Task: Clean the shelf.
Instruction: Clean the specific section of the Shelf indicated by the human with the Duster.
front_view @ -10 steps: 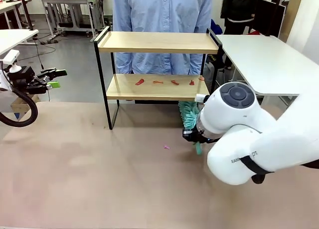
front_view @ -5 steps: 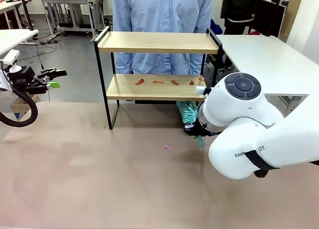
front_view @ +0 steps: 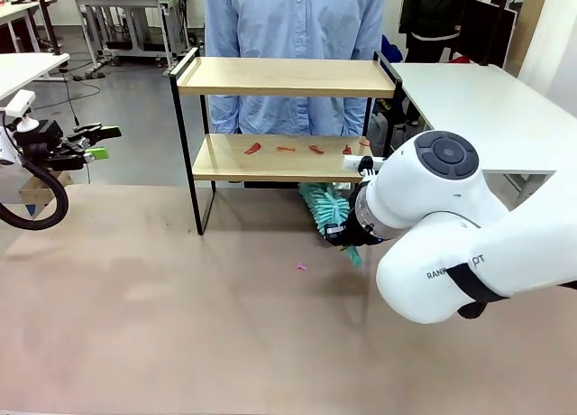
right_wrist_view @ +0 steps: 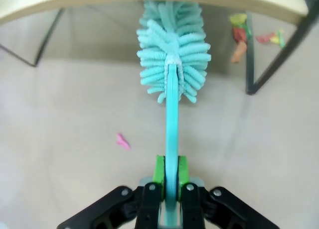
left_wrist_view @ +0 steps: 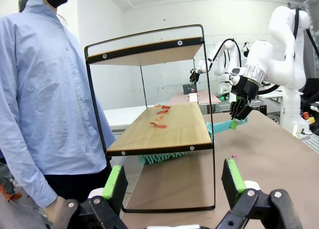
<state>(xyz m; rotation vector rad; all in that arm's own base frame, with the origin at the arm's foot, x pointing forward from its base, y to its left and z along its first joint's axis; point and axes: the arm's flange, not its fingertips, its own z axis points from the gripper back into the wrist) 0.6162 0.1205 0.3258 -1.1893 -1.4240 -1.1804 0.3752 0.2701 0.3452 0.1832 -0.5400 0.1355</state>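
Right wrist view — shelf (right_wrist_view: 89, 1) beyond pincer (right_wrist_view: 171, 173)

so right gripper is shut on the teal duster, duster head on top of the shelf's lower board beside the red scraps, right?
Not quite. The right gripper is shut on the teal duster, but the duster head is under the shelf's lower board, not on top of it. The red scraps do lie on that board. The left wrist view shows it.
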